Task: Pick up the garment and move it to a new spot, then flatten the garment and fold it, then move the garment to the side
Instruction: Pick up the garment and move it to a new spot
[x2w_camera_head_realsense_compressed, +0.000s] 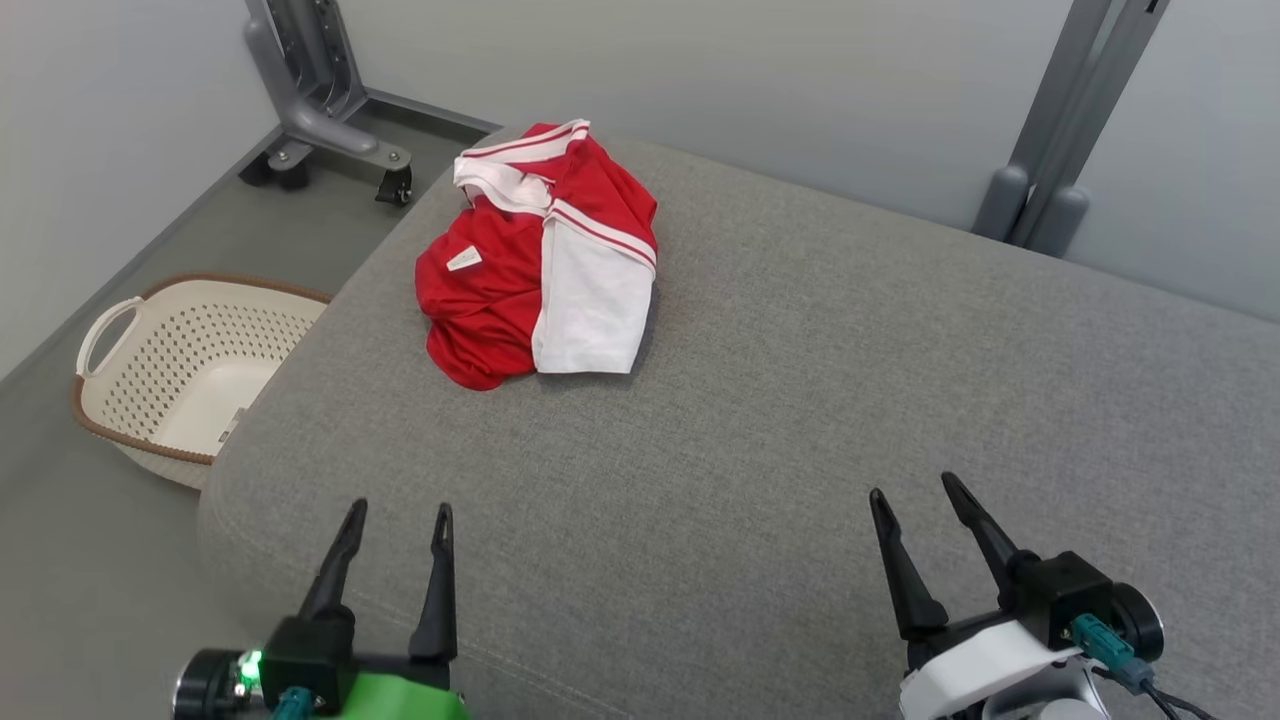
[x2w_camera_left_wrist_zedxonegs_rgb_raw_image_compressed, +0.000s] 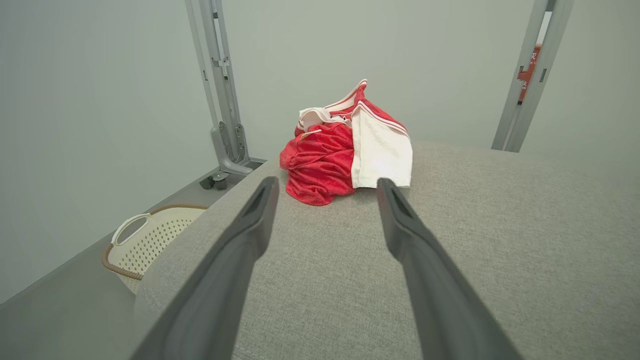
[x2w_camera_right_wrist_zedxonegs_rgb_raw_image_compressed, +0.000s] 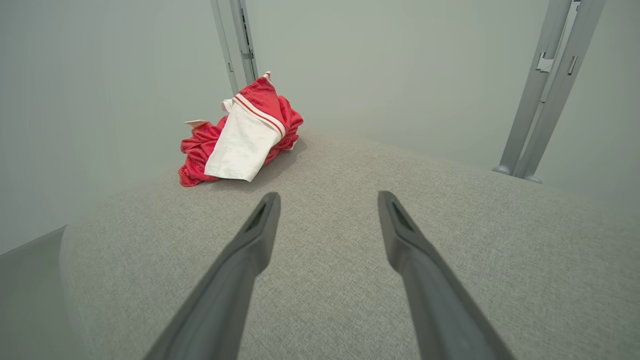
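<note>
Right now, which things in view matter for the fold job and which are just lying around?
In the job: garment, crumpled on the grey cushion; left tool and right tool, both open, empty.
Lying about: white basket on the floor; wheeled stand base; grey posts.

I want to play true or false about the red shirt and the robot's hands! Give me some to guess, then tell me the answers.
1. The garment lies crumpled on the grey cushion. True.
2. The left gripper is holding the garment. False: it is open and apart from it.
3. The right gripper is open. True.
4. The garment sits in the basket. False: the basket stands on the floor beside the cushion, without the garment.
</note>
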